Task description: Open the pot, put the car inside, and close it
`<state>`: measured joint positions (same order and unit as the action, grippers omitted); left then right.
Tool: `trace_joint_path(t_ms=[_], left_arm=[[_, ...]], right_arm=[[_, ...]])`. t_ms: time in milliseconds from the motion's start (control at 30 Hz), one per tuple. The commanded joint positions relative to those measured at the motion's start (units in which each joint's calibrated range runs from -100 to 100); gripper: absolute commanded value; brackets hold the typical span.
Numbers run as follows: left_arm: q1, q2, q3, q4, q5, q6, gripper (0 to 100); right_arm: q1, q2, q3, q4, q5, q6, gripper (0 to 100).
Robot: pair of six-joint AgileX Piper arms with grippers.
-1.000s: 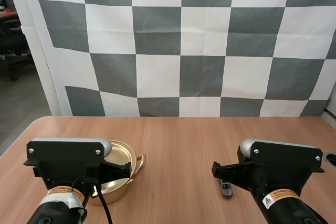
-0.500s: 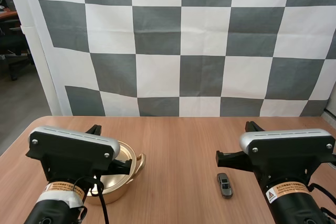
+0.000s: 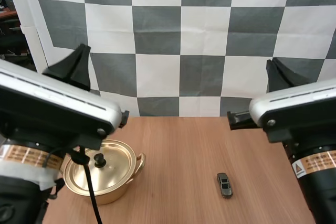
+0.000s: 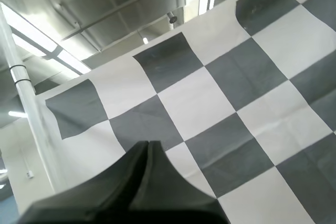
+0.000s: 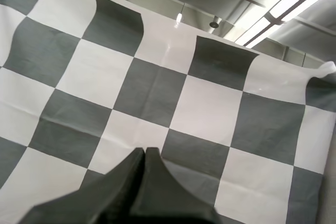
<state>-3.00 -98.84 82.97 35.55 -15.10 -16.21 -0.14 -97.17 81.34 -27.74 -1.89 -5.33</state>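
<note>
The small grey car (image 3: 225, 184) lay on the wooden table (image 3: 178, 140), well apart from the golden pot (image 3: 111, 190), off to the pot's right and about level with it. The pot stood closed, its lid (image 3: 114, 163) seated flat and the black knob (image 3: 98, 158) upright at its centre. We held our left gripper (image 4: 147, 144) raised high above the pot, its fingers pressed together into one dark wedge with nothing between them. Our right gripper (image 5: 145, 150) was likewise lifted, far to the pot's right beyond the car, fingers closed together and empty.
</note>
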Motion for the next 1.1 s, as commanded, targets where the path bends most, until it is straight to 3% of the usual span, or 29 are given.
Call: trace_joint_path(t_ms=[0,200,333,533,733,1067], left_arm=[[0.01,9.06,-16.32,-24.95,79.39,-0.01,0],[0.01,25.66,-27.70,-29.65,115.10,6.90,0],[0.01,36.35,-31.87,-32.86,115.10,11.58,0],[0.01,43.94,-32.06,-33.44,115.10,12.24,0],[0.01,42.93,-31.06,-31.84,115.10,11.81,0],[0.06,37.24,-31.06,-25.88,115.10,9.04,0]], right_arm=[[-0.06,5.20,-2.30,18.48,39.29,-1.17,0],[-0.06,10.43,-2.30,22.34,46.98,-2.89,0],[-0.06,10.35,-2.30,24.55,47.68,-2.89,0],[-0.06,10.35,-2.30,29.20,50.00,-6.13,0],[-0.06,10.35,-2.30,38.46,50.17,-14.30,0],[-0.06,10.35,-2.30,39.90,50.17,-14.79,0]])
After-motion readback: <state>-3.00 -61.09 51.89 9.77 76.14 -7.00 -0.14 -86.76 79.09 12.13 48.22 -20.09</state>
